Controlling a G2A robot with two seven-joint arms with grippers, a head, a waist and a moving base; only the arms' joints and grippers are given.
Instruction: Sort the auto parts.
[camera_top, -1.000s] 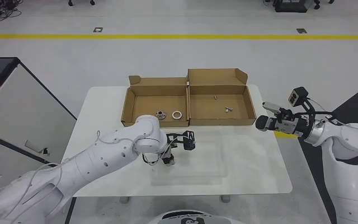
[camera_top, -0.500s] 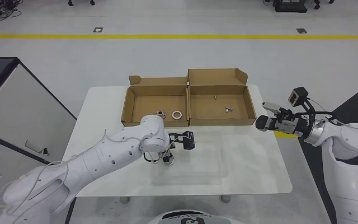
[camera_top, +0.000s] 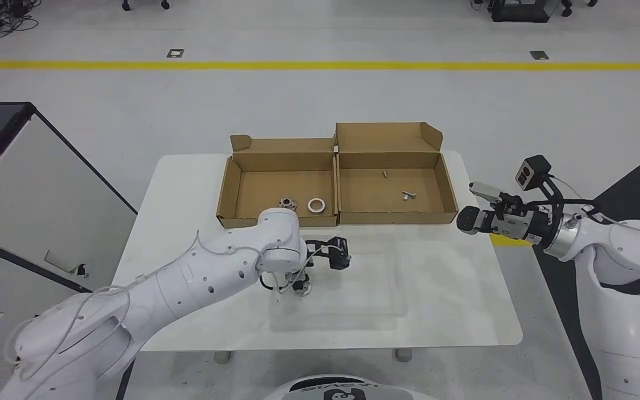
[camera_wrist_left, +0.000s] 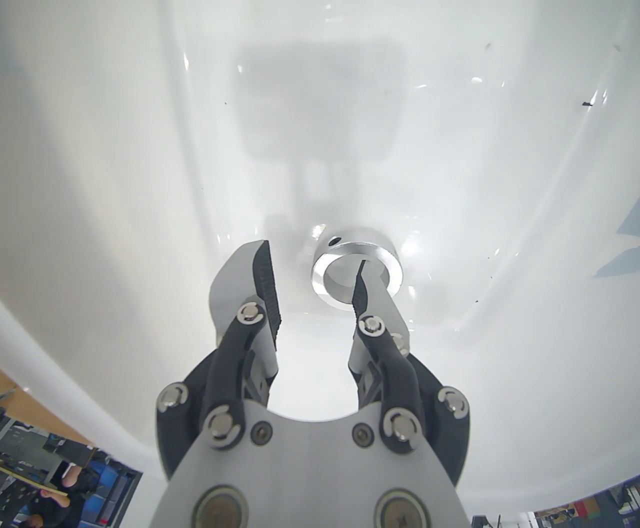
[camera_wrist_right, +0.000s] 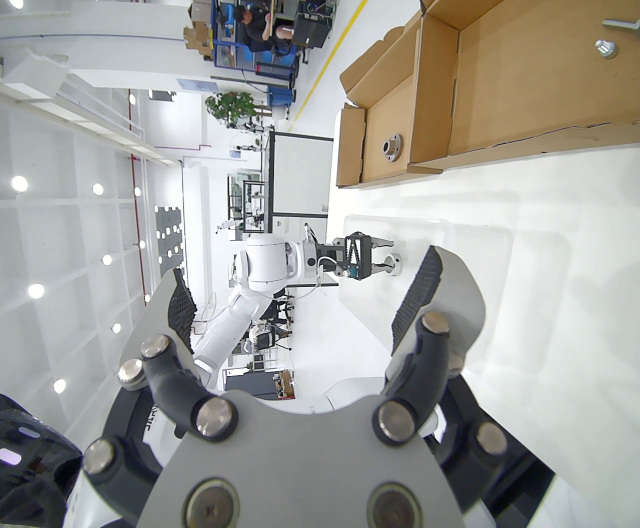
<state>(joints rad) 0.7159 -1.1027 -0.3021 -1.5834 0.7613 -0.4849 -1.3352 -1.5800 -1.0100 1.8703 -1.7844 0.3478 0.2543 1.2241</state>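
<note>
Left wrist view: the left end effector (camera_wrist_left: 312, 270) points down into a clear tray (camera_wrist_left: 450, 150) with its fingers spread. One finger (camera_wrist_left: 361, 287) dips into the bore of a metal ring (camera_wrist_left: 330, 267). The other finger (camera_wrist_left: 262, 280) stands outside the ring, apart from it. Whether the inner finger touches the metal cannot be told. The ring lies flat on the tray floor, and a small hole shows in its side wall.

From the top view, the tray (camera_top: 400, 300) lies on the near half of the white table (camera_top: 450, 290). The left end effector (camera_top: 298, 287) hangs over the tray's left end, with the ring (camera_top: 301, 289) under it. The right wrist view shows the same pair from the side: the left end effector (camera_wrist_right: 384, 255) has one finger in the ring (camera_wrist_right: 396, 264), and the ring rests on the tray (camera_wrist_right: 475, 235).

Off the table's right edge, the right end effector (camera_top: 465, 220) hovers level with the near corner of the right box, holding nothing. In its own view the right end effector (camera_wrist_right: 305, 262) has its fingers wide apart.

Two open cardboard boxes stand side by side and touching at the far side of the table. The left box (camera_top: 260, 190) holds a flange (camera_top: 288, 205) and a pale round part (camera_top: 316, 205), which lie near each other by its near wall. The right box (camera_top: 365, 190) holds a bolt (camera_top: 407, 195) and, farther back, a small pin (camera_top: 385, 173).
</note>
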